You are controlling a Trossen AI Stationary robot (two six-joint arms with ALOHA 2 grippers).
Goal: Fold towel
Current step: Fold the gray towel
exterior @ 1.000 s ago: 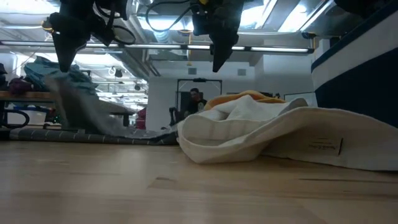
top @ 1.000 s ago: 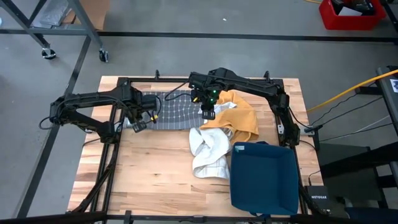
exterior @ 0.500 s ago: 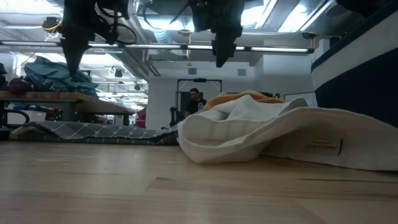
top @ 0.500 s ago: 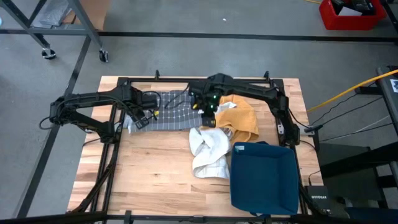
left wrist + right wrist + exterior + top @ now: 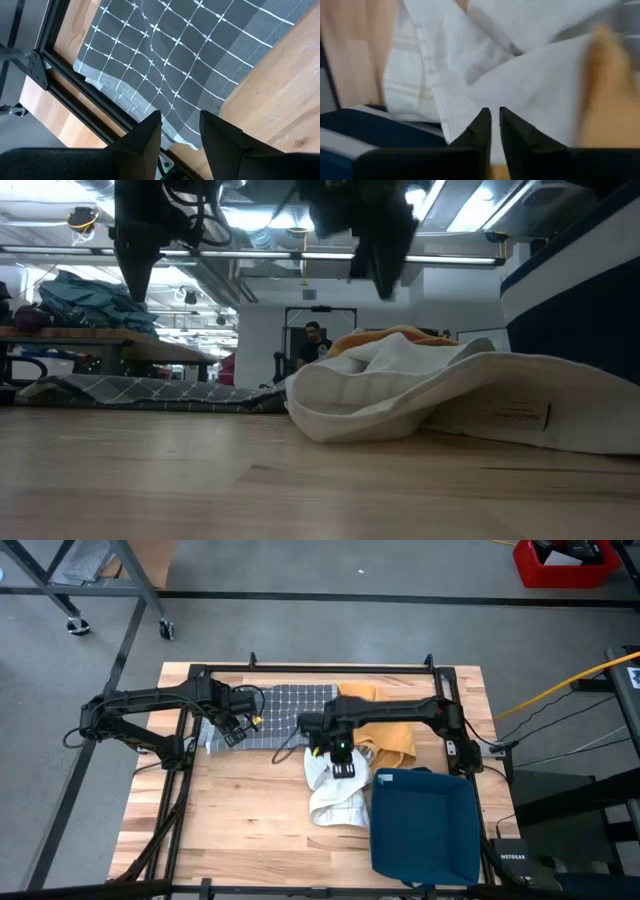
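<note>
A grey checked towel (image 5: pixel 285 715) lies spread flat at the table's far middle; its left edge (image 5: pixel 125 97) rests on the black frame rail. My left gripper (image 5: pixel 232 732) hangs open high above the towel's left part, nothing between its fingers (image 5: pixel 145 137). My right gripper (image 5: pixel 345 765) is shut and points down over a crumpled white towel (image 5: pixel 335 785). In the low view it (image 5: pixel 385 280) stands clear above the white heap (image 5: pixel 400 395).
An orange towel (image 5: pixel 385 730) lies bunched right of the grey one. A dark blue fabric bin (image 5: pixel 425 825) covers the near right corner. A black metal frame (image 5: pixel 320 667) borders the table's far and side edges. Bare wood (image 5: pixel 240 810) shows at the near left.
My left gripper has let go of the grey towel's left end, which hung lifted below it and now lies flat. My right gripper has swung from the grey towel's right edge toward the table's near edge and down, to above the white towel.
</note>
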